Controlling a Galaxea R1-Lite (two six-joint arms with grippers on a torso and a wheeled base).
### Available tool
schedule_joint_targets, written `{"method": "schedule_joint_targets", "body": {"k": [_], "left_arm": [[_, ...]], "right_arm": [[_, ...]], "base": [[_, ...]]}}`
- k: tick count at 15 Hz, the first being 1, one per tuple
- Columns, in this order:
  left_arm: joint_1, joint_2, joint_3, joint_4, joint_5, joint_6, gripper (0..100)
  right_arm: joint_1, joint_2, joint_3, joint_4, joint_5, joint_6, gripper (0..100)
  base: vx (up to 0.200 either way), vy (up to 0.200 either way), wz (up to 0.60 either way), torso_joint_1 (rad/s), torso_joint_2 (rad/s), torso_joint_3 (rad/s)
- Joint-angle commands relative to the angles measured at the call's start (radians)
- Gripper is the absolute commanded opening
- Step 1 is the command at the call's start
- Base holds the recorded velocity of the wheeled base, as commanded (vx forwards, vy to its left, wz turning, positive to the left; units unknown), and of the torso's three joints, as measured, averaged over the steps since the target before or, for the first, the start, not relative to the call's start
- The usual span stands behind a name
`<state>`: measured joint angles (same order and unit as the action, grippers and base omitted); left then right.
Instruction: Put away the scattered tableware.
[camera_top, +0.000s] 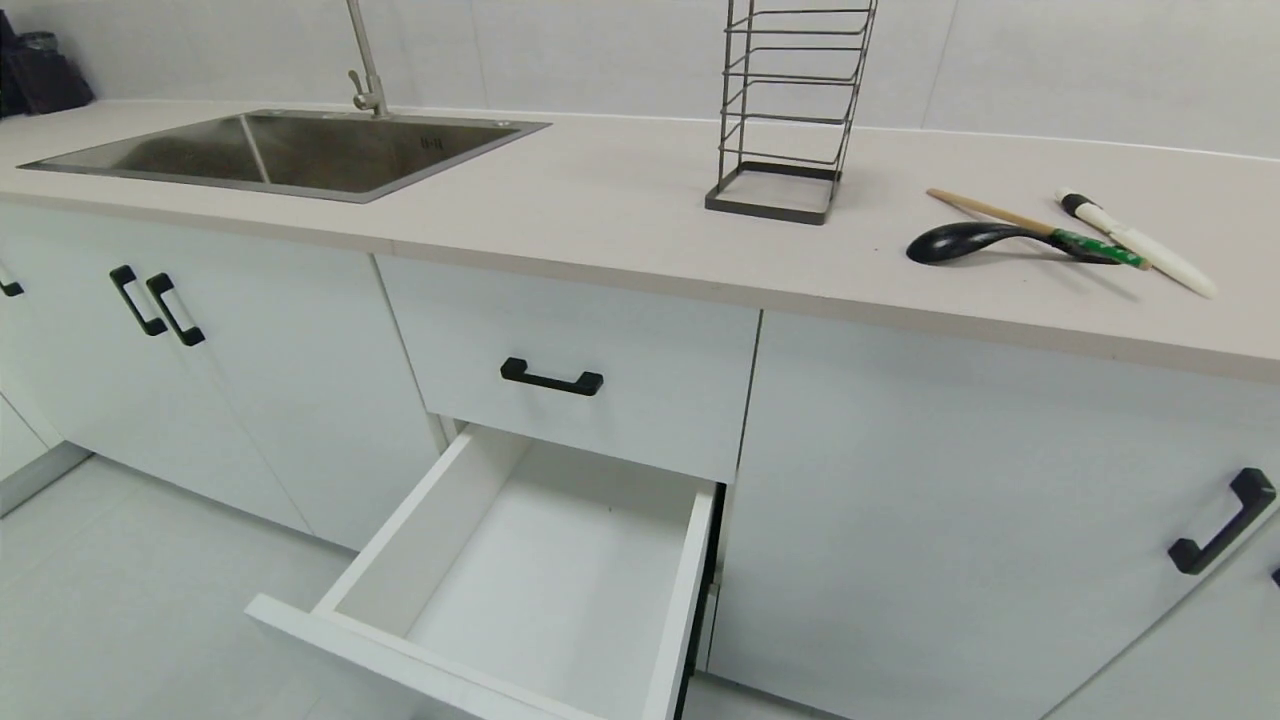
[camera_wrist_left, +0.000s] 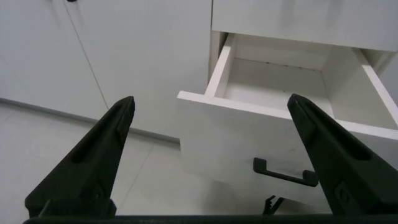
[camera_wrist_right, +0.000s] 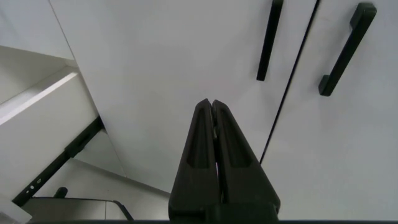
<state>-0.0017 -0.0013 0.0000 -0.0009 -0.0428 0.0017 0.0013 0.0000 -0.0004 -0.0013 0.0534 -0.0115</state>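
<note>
A wire rack (camera_top: 768, 207) stands on the counter (camera_top: 600, 215) near the sink (camera_top: 330, 150).

The left arm's fingers (camera_wrist_left: 102, 152) spread wide, while the right arm's fingers (camera_wrist_right: 202, 143) seem pressed fully together.

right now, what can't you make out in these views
- Head view: the rear of the open drawer is hidden under the closed drawer front above it.
- Head view: where the black spoon crosses the green-banded stick, the detail is too small to tell which lies on top.
- Head view: the tops of the wire rack and the faucet are cut off by the top edge.
</note>
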Motion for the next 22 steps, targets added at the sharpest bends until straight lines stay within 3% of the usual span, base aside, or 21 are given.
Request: {"method": "schedule_joint_targets", "body": {"k": [1,4,14,20,22], "left_arm": [[0.000,0.001,0.000,-0.001,0.000,0.000,100],[0.000,0.001,0.000,0.001,0.003,-0.002,100],[0.000,0.001,0.000,0.001,0.004,0.000,100],[0.000,0.001,0.000,0.001,0.004,-0.003,100],[0.000,0.001,0.000,0.001,0.004,-0.002,100]], "right_arm": [[0.000,0.000,0.000,0.001,0.000,-0.001,0],[0.000,0.000,-0.001,0.001,0.000,-0.001,0],[0.000,0.000,-0.001,0.001,0.000,-0.001,0],[0.000,0.000,0.000,0.001,0.002,-0.001,0],[0.000,0.000,0.000,0.001,0.002,0.001,0]], "base": [[0.000,0.000,0.00,0.217,-0.04,-0.100],[0.000,0.000,0.00,0.251,-0.21,-0.198],[0.000,0.000,0.00,0.186,-0.55,-0.215],[0.000,0.000,0.00,0.342,-0.50,-0.242],[0.000,0.000,-0.60,0.276,-0.53,-0.242]]}}
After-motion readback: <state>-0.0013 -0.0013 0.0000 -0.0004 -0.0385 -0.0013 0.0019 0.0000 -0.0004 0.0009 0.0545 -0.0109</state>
